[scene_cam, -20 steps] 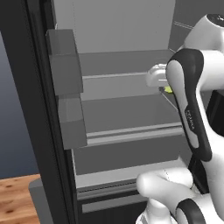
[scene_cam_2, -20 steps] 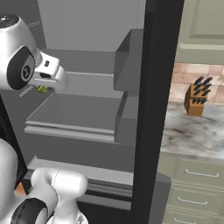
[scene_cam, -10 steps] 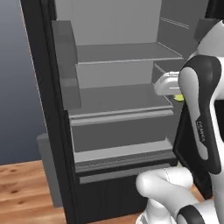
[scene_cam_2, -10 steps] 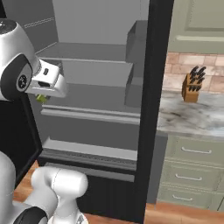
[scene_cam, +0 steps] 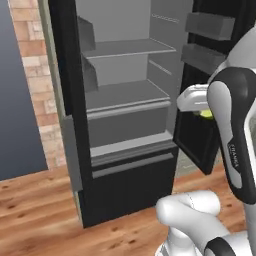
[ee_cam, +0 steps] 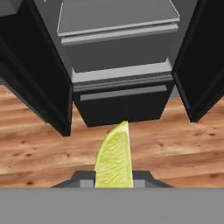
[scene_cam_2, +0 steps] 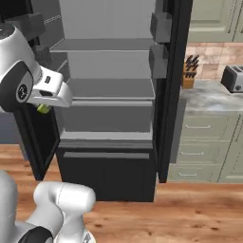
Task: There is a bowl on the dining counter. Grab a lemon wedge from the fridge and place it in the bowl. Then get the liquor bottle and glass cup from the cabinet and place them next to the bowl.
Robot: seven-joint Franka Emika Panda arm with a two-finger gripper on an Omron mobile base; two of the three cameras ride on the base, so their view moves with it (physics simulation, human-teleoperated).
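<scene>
My gripper (ee_cam: 114, 183) is shut on the lemon wedge (ee_cam: 115, 157), a yellow-green slice that stands up between the two finger tips in the hand view. A small yellow-green piece of the lemon wedge (scene_cam: 206, 114) peeks out under the white hand in the left base view, and the lemon wedge (scene_cam_2: 43, 108) shows below the hand in the right base view. The black fridge (scene_cam: 122, 125) stands open ahead, both doors swung wide, its grey shelves bare. The hand hangs in front of the fridge, outside it, over the wooden floor.
Right of the fridge (scene_cam_2: 111, 114) runs a marble counter (scene_cam_2: 209, 97) on sage-green drawers, with a knife block (scene_cam_2: 189, 73) and a toaster (scene_cam_2: 233, 78). The open fridge doors (ee_cam: 201, 61) flank the space ahead. A brick wall (scene_cam: 37, 75) stands at left. Wooden floor (scene_cam_2: 190, 209) lies below.
The whole picture has shifted and the fridge looks farther off: the base has backed away. The gripper stays shut on the lemon wedge, now outside the fridge.
</scene>
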